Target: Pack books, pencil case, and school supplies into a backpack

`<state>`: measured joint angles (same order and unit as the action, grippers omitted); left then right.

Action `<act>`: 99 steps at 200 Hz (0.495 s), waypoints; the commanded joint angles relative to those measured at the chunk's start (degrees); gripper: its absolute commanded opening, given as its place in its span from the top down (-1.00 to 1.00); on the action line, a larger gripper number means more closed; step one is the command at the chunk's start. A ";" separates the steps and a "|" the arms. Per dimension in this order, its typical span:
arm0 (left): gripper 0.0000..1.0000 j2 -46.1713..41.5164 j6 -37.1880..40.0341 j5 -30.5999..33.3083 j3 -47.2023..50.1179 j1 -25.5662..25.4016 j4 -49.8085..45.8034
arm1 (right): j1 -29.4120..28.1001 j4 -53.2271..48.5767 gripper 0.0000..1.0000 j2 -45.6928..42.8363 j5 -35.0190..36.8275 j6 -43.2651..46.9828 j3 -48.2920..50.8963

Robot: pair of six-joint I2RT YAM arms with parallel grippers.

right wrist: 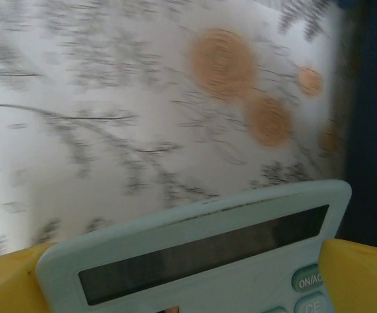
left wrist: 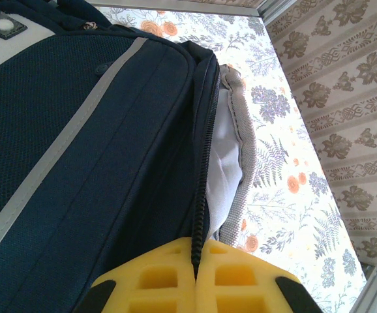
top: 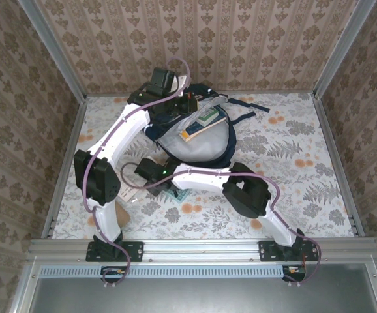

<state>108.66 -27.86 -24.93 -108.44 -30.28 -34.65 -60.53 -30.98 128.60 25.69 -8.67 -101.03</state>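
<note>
Right gripper (right wrist: 185, 261), jaws spread wide, grips the light blue calculator (right wrist: 195, 222) by its sides just near of the backpack (left wrist: 77, 163), display running finger to finger; left gripper (left wrist: 195, 280) pinches the backpack's zip edge

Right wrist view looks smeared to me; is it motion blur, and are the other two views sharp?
Right wrist: floral tablecloth streaked and soft, calculator edge clearer. Left wrist: sharp, backpack weave crisp. Top external: even light, soft shadows, no glare.
</note>
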 commanded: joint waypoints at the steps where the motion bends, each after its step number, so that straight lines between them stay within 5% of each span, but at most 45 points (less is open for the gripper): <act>1: 1.00 -4.32 0.24 -1.30 -1.90 0.84 1.25 | 2.88 -4.56 -0.99 -1.50 4.00 -6.29 0.19; 45: 1.00 -4.25 0.20 -1.30 -1.90 0.84 1.26 | 6.66 -6.20 -0.99 -6.12 -0.16 -15.67 4.15; 99: 1.00 -4.42 0.22 -1.44 -1.64 0.84 1.43 | 11.18 10.11 -0.99 -23.68 -14.57 -22.62 24.75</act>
<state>108.66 -27.86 -25.30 -108.44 -30.28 -34.26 -53.06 -27.55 113.32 15.51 -25.32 -84.07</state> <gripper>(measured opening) 0.042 0.996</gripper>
